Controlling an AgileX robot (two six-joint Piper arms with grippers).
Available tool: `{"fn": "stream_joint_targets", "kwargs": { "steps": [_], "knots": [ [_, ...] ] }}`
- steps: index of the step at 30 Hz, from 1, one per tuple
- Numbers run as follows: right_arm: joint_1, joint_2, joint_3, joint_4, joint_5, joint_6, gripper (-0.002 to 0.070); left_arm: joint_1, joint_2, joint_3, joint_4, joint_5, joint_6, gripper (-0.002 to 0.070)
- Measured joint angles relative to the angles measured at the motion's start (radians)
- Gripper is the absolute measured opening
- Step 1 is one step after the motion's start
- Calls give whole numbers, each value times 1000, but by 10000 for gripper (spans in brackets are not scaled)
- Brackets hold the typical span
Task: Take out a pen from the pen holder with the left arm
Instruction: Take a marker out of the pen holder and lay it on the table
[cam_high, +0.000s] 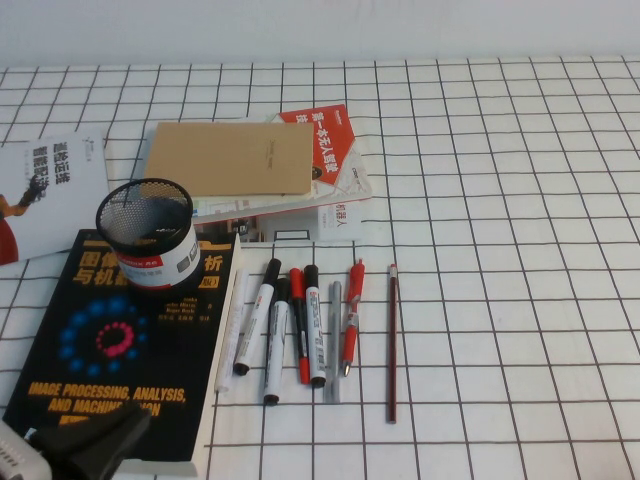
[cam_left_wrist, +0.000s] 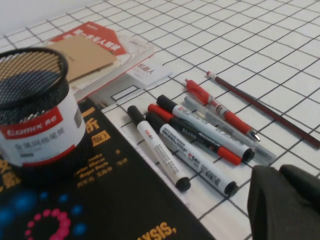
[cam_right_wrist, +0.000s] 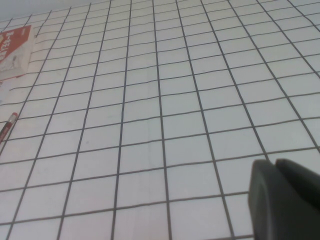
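Pen holder (cam_high: 147, 232) stands upright on the black book (cam_high: 60, 390), left-centre of the high view. No pen shows above its rim; inside is too dark to tell. Row of pens (cam_high: 315, 330) lies on the bench (cam_high: 500, 250) just right of the book. L end effector (cam_high: 95, 440) sits in the low-left corner, fingers together, holding nothing. R end effector (cam_right_wrist: 285, 200) is over bare bench, fingers look together too. If a pen's inside: open first, come straight down clear of the mesh rim, pinch near the top, lift vertical. Holder looks light and could tip.
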Motion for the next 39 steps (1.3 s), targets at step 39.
{"fn": "stream_joint_targets", "kwargs": {
  "steps": [39],
  "knots": [
    [0,0,0,0,0,0,-17,619,-515,163,-15,277,0,-3]
  ]
}}
